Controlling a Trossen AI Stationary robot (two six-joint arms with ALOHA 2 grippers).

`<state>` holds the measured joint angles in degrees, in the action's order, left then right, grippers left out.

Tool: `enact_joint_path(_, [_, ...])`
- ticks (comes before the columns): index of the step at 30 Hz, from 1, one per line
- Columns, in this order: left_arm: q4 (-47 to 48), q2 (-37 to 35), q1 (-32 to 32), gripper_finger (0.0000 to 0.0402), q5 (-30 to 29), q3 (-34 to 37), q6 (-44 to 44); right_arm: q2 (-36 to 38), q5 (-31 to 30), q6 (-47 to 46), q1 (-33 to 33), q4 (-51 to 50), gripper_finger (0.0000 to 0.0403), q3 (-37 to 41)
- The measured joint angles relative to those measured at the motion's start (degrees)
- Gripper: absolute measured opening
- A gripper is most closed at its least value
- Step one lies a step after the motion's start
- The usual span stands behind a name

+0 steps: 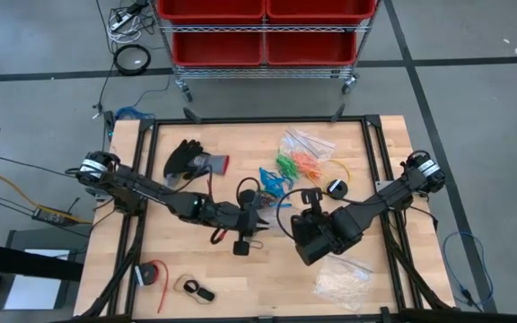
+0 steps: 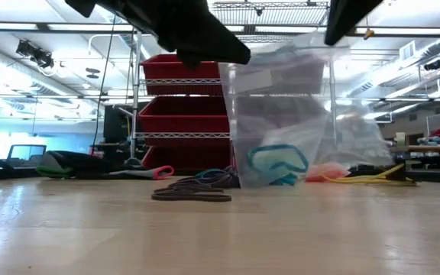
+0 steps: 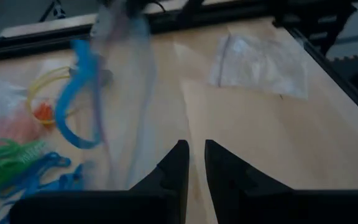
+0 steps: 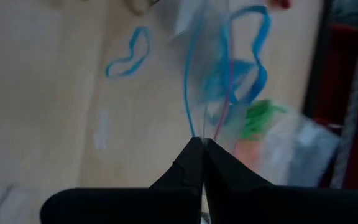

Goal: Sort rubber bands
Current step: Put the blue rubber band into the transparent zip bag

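Observation:
My right gripper [image 4: 202, 144] is shut on a clear plastic bag [image 2: 281, 114] with blue rubber bands [image 2: 277, 163] in its lower part. The bag hangs over the middle of the table. My left gripper [image 3: 196, 155] stands just left of the bag, its fingers a narrow gap apart with nothing visible between them. Loose blue bands [image 1: 272, 178] lie on the wood, and green bands [image 1: 285, 166] and orange bands [image 1: 308, 161] lie beside them among clear bags. Dark bands [image 2: 192, 195] lie flat nearer the front. My right gripper pinches the clear bag's thin upper edge [image 4: 205, 127] between its two fingertips. It comes at it from above, slanting down. The bag hangs upright below the fingers, with the blue bands low inside it. Whether its lower end [image 2: 270, 182] touches the table, I cannot tell.
A dark glove [image 1: 187, 161] lies at the far left, and a yellow cable [image 1: 341, 169] at the far right. A clear bag of whitish pieces [image 1: 344, 283] lies at the near right. Small dark items [image 1: 196, 289] lie at the near left. A red-bin cart [image 1: 263, 31] stands beyond the table.

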<state>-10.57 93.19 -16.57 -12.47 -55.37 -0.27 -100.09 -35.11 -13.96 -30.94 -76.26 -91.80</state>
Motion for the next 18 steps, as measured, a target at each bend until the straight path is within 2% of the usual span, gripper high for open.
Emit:
enact_joint_path(3, [1.8,0.0,-0.9,0.006,-0.3,0.0,-0.1,0.0,-2.8,0.3,-0.4,-1.4,0.0,-1.8])
enact_joint_path(7, [4.8,0.0,-1.6,0.006,-2.1,0.0,-0.5,0.0,-2.7,0.3,-0.4,-4.3,0.0,-2.7])
enact_joint_path(10, [6.3,0.0,-1.6,0.006,-2.5,0.1,-2.9,0.0,1.5,-0.3,-0.3,-4.5,0.0,-2.3])
enact_joint_path(14, [6.0,0.0,-1.6,0.006,-2.6,1.5,-5.0,-1.1,4.3,0.2,-0.2,0.2,0.0,-1.0])
enact_joint_path(18, [2.1,0.0,-1.6,0.006,-2.6,4.1,-7.5,-4.1,7.0,1.5,-0.5,3.0,0.0,-0.8])
